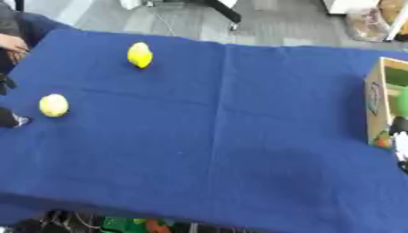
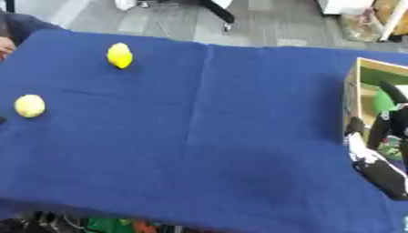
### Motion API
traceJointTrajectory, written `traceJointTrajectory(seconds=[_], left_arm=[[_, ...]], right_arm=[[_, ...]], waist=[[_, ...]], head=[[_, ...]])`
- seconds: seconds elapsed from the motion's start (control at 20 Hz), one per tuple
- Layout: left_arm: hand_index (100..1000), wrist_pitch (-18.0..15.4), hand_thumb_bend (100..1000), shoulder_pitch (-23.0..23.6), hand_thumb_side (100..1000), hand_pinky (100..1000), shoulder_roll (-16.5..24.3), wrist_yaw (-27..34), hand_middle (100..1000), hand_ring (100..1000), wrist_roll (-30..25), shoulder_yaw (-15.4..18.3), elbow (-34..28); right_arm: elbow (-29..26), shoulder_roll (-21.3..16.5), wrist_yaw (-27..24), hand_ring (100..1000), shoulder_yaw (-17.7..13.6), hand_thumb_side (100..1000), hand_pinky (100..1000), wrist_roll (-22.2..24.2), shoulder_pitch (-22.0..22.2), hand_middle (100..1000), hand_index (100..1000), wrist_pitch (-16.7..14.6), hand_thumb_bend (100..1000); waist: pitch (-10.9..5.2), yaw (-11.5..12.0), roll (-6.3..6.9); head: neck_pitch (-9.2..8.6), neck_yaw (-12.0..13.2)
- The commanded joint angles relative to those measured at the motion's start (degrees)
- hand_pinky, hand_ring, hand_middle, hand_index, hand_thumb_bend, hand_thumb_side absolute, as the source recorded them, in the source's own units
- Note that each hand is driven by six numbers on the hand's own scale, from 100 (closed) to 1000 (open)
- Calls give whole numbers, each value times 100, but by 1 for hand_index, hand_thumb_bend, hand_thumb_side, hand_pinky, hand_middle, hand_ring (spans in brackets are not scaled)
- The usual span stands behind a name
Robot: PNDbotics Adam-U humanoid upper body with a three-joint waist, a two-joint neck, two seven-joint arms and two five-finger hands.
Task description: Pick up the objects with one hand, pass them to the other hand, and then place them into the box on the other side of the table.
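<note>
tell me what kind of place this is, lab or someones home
Probably a lab or workshop, not a home: a table under a blue cloth set with two lemons and a wooden box, grey floor beyond, cables below.

No text, label, brand, number or sign can be read here. The wooden box (image 1: 376,107) at the right edge of the worktop (image 1: 223,136) bears a dark printed mark on its outer side wall, but it is too blurred to make out.
</note>
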Motion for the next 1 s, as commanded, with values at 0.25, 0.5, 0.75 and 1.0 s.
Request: traceJointTrajectory(seconds=[0.25,0.5,0.75,1.0], left_arm=[[759,-278,491,-316,229,755,-8,384,601,625,14,-106,314],[750,-277,471,-494,226,750,-125,377,590,616,75,-162,514],[739,-271,441,-628,204,744,-251,363,577,605,173,-192,732],[725,-302,412,-671,176,736,-409,395,560,589,291,-243,869]], right_arm=[[-124,-53,-43,283,-3,574,326,26,-53,260,979,9,100],[-124,-28,-62,282,9,582,326,24,-47,259,978,20,100],[-124,5,-92,282,22,592,325,26,-39,258,978,35,100],[-124,21,-110,282,42,598,324,44,-35,257,977,38,100]], waist=[[-44,-41,67],[-39,-71,51],[-30,-93,37],[-25,-113,22]], head=[[-13,43],[-13,68],[-13,82],[-13,76]])
